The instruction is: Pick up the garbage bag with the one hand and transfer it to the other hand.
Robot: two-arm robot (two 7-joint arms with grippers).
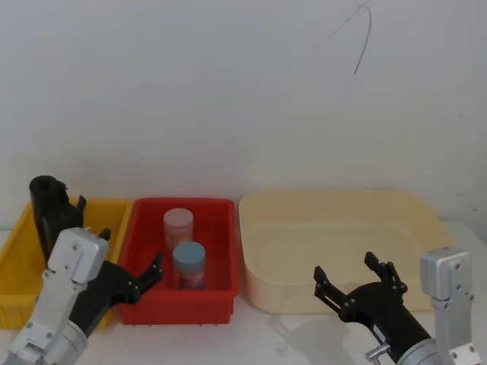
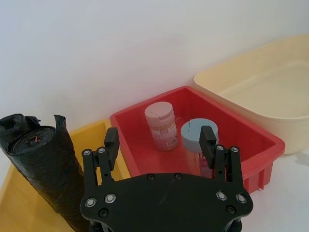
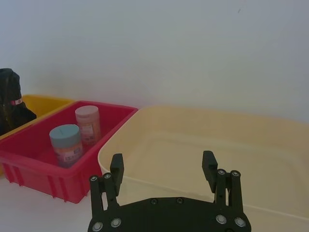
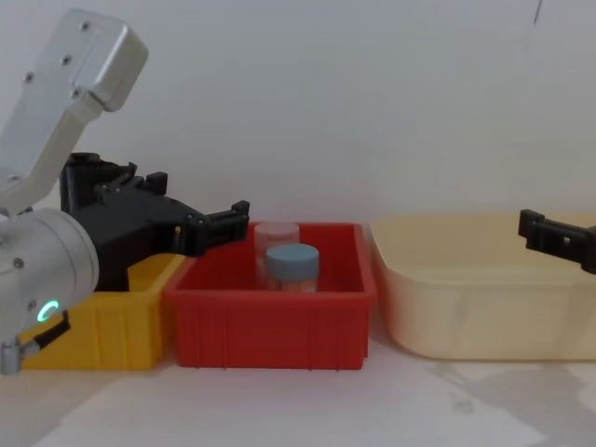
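The left end effector is fully open, jaws spread wide, and holds nothing. It hangs over the near edge of the yellow bin, where that bin meets the red bin. In the left wrist view one finger stands just beside the garbage bag and appears not to touch it, though the gap is hard to judge. The garbage bag stands upright in the yellow bin against its rear wall.

The right end effector is equally wide open and holds nothing. It hangs in front of the cream tub, above the tabletop.

The red bin sits between the yellow bin and the cream tub. It contains a pink-capped jar and, nearer the robot, a blue-capped jar, both upright.
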